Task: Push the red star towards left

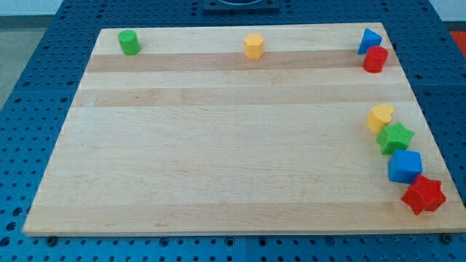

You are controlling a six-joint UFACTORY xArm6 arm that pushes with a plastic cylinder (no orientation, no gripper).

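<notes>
The red star [423, 195] lies at the view's bottom right corner of the wooden board [218, 145], close to the board's right edge. A blue cube [405, 167] touches it from the upper left. A green star [395, 137] sits just above the blue cube, and a yellow block [379, 116] just above that. My tip does not show in the camera view.
A red cylinder [375, 59] and a blue triangular block [369, 40] sit together at the top right. A yellow hexagonal block [253, 45] stands at the top middle, a green cylinder [129, 42] at the top left. Blue pegboard [29, 109] surrounds the board.
</notes>
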